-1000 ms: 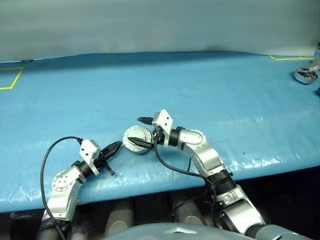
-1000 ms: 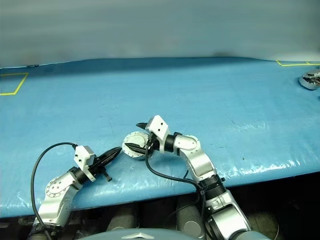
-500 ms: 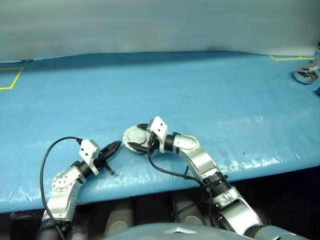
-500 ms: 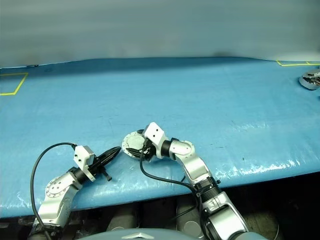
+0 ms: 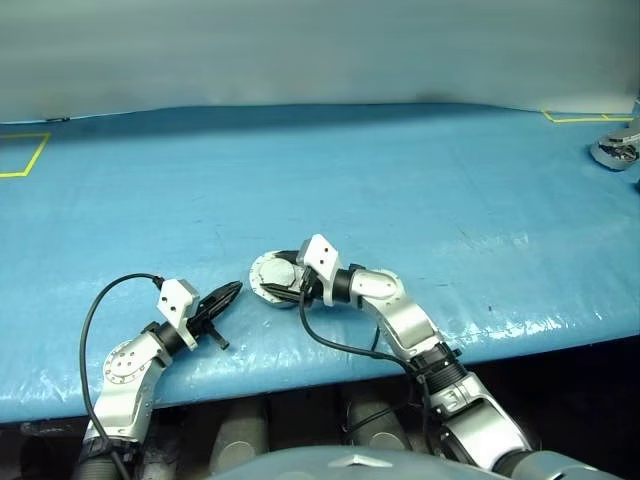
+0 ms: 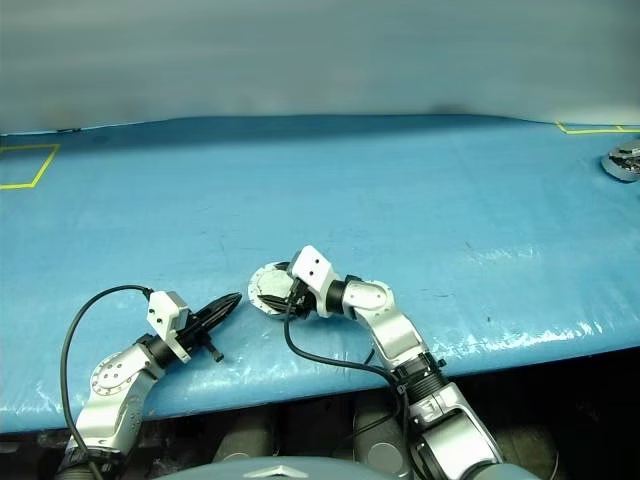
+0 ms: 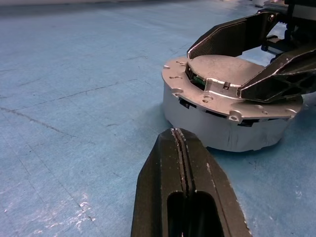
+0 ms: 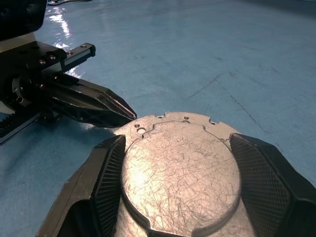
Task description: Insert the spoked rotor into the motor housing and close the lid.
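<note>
You won't find any readable writing or brand mark on the parts. The lid (image 8: 177, 173) lies shut on the motor housing (image 7: 222, 129): a pale grey disc with a scratched, raised round middle and small holes around its rim, over a short silver wall. Your right gripper (image 8: 180, 197) straddles it, one black finger (image 8: 106, 182) at each side of the raised middle, jaws still parted. Your left gripper (image 7: 178, 136) is pressed fully closed and empty, its tip just beside the housing wall on the blue table (image 5: 420, 170).
</note>
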Controlling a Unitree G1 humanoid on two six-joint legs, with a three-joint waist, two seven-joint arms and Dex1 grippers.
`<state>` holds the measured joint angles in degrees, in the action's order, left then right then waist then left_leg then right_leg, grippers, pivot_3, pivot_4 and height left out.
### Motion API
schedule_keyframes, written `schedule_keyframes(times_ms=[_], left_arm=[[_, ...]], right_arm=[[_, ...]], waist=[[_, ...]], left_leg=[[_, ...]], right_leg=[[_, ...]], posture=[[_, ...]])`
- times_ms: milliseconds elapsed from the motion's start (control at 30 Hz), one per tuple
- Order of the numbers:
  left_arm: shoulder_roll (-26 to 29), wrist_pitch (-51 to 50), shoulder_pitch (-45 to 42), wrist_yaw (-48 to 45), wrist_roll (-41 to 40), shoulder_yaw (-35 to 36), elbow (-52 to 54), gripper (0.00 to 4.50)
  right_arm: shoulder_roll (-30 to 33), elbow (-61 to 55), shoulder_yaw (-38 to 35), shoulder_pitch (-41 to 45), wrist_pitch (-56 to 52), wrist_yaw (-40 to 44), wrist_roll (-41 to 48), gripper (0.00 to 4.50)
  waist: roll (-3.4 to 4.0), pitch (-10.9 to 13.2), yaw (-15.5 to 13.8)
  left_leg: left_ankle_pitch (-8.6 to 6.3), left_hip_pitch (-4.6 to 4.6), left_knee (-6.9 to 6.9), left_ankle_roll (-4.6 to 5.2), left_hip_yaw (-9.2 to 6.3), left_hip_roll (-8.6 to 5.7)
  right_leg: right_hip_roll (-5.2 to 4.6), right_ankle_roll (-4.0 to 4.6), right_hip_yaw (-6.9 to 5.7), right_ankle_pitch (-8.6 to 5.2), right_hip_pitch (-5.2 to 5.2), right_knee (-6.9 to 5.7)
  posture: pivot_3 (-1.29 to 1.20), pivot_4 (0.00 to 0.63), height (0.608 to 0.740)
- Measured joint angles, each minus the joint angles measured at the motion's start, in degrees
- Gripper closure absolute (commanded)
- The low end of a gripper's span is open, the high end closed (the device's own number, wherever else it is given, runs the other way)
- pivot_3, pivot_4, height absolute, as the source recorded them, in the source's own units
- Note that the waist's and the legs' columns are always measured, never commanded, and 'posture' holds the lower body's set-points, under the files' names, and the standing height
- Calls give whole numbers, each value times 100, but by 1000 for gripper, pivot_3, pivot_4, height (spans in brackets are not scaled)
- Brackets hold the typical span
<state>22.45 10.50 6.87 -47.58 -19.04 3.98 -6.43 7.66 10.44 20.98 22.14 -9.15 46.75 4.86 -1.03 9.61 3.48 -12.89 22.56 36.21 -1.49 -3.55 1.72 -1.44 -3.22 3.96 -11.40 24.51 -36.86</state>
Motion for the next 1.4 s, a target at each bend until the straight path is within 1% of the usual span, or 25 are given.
schedule_keyframes(times_ms=[167, 433, 1033, 1400], left_arm=[[0, 1, 0, 5, 0, 2, -2, 4500], [-35, 5, 55, 33, 0, 2, -2, 4500], [-37, 5, 88, 47, 0, 4, -2, 4500], [-36, 5, 91, 61, 0, 4, -2, 4500]], right_arm=[[162, -159, 23, 68, -135, 262, 25, 1474], [123, -215, 63, 138, -365, 316, 92, 1474], [431, -145, 169, 296, -205, 621, -34, 1474], [335, 180, 188, 366, 59, 549, -133, 1474]], waist=[[0, 0, 10], [0, 0, 13], [0, 0, 10], [0, -1, 24]], left_leg=[[0, -1, 0, 0, 0, 1], [0, 1, -1, 0, 0, 0], [0, 0, 0, 0, 0, 0], [0, -11, 0, 0, 1, 1]], right_leg=[[1, 0, -1, 0, 1, -1], [0, 0, 0, 0, 1, 0], [0, 0, -1, 0, 1, 0], [1, 0, -1, 0, -5, -4]], posture=[[0, 150, 740], [0, 150, 740], [0, 150, 740], [0, 150, 740]])
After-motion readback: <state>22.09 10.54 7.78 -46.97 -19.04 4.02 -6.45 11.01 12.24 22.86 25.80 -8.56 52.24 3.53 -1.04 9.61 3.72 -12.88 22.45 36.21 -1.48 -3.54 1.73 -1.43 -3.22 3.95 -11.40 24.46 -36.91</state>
